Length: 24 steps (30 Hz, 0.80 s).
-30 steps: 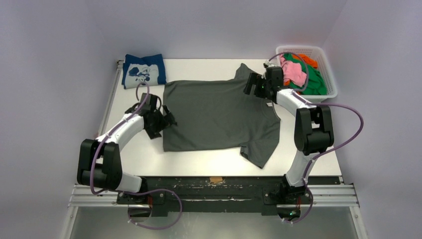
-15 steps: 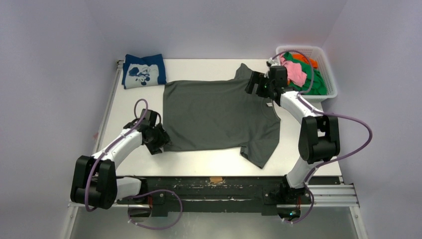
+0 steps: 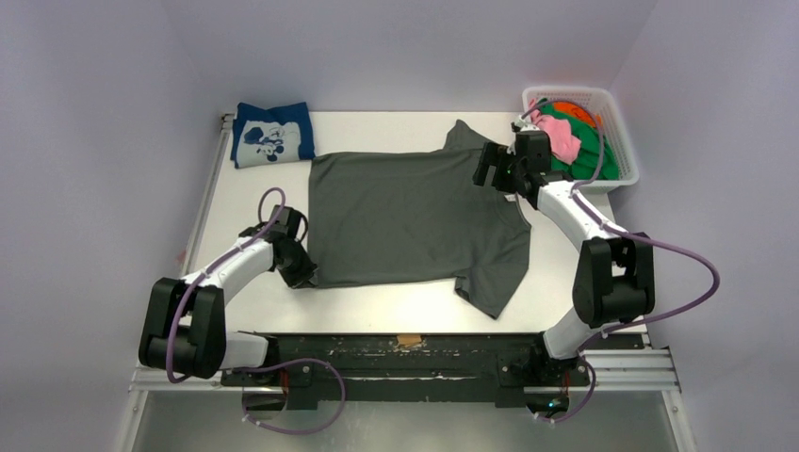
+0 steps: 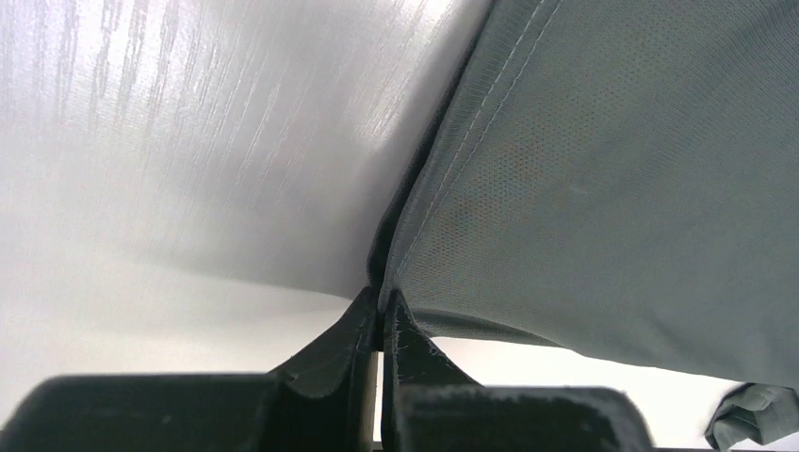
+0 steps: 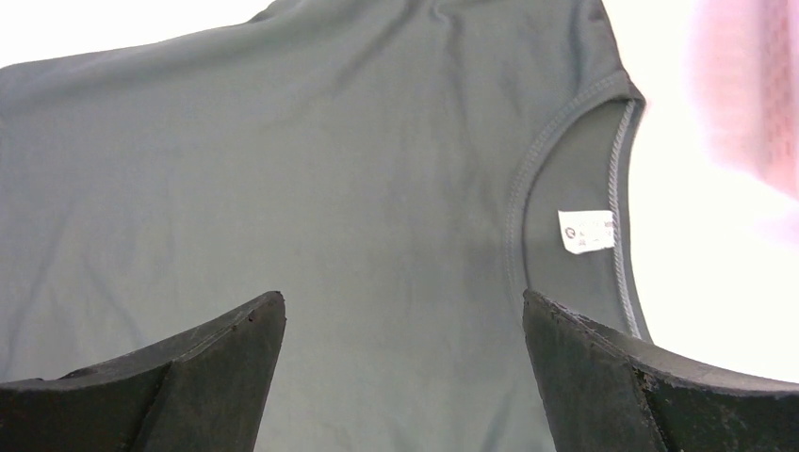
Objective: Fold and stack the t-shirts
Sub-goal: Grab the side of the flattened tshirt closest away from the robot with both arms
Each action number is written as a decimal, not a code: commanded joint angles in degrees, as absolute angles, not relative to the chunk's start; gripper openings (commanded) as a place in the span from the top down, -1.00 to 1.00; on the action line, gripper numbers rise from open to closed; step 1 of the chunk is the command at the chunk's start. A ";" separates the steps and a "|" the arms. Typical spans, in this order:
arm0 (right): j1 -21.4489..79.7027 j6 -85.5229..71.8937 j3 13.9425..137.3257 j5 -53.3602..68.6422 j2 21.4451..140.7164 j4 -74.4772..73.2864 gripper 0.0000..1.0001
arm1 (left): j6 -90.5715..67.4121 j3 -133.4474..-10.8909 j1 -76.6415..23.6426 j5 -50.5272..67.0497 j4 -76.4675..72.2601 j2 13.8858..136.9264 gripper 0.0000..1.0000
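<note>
In the basket (image 3: pixel 624 134), pink, green, orange t-shirts (image 3: pixel 592 158)

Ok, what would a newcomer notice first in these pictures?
A dark grey t-shirt lies flat on the table, the left gripper shut on its near-left corner, the right gripper open over the collar. A folded navy t-shirt sits far left, a white basket of bright tees far right.

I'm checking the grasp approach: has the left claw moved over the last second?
Yes. The left claw has slid toward the near edge of the table, away from the folded navy t-shirt, and now pinches the near-left corner of the dark grey t-shirt.
</note>
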State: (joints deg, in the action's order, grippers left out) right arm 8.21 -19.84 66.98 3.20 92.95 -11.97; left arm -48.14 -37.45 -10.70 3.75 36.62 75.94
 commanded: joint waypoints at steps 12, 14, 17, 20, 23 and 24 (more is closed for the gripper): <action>20.49 -20.54 60.16 -7.72 80.59 -36.74 -0.68 | -42.85 -46.55 -9.32 -6.36 43.38 77.12 1.00; 23.40 -21.96 58.15 -5.32 78.67 -40.87 -0.60 | -42.51 -46.97 -9.32 -5.48 42.66 77.94 1.00; 27.88 -23.54 53.70 0.27 75.02 -44.19 -0.49 | -42.37 -47.20 -9.29 -4.70 41.62 78.48 1.00; 33.42 -24.69 50.77 2.52 74.09 -46.24 -0.39 | -41.94 -47.21 -9.32 -4.49 41.29 78.50 1.00; 38.73 -26.79 48.86 1.00 75.89 -47.86 -0.28 | -41.45 -47.28 -9.32 -4.04 41.31 78.41 1.00; 39.99 -27.67 48.00 0.75 76.28 -47.64 -0.25 | -41.48 -47.24 -9.32 -3.80 41.03 78.36 1.00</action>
